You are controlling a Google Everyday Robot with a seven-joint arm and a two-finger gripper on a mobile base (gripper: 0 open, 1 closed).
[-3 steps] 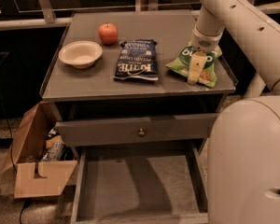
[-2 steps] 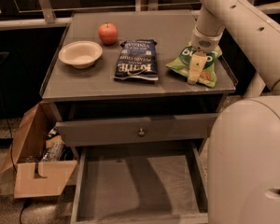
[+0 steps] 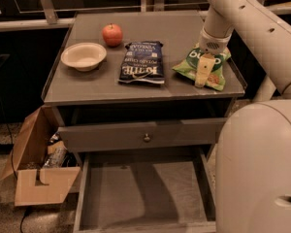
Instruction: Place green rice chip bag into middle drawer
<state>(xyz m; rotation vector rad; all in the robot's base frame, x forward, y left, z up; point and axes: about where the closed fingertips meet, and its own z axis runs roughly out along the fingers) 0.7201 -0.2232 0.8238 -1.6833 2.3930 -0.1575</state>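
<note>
The green rice chip bag [image 3: 214, 67] lies flat on the right part of the cabinet top, near its front right corner. My gripper [image 3: 202, 73] comes down from the arm at the upper right and sits right on top of the bag, covering its middle. The middle drawer [image 3: 111, 198] is pulled out at the bottom of the view, and its grey floor is bare. It lies below and to the left of the gripper.
A dark blue Kettle chip bag [image 3: 142, 62], a white bowl [image 3: 83, 56] and a red apple [image 3: 112, 34] lie on the cabinet top [image 3: 77, 89]. The drawer front with a knob [image 3: 146, 137] stands slightly out above the open drawer. An open cardboard box [image 3: 39, 174] is on the floor at left. My robot's white body [image 3: 262, 169] fills the right side.
</note>
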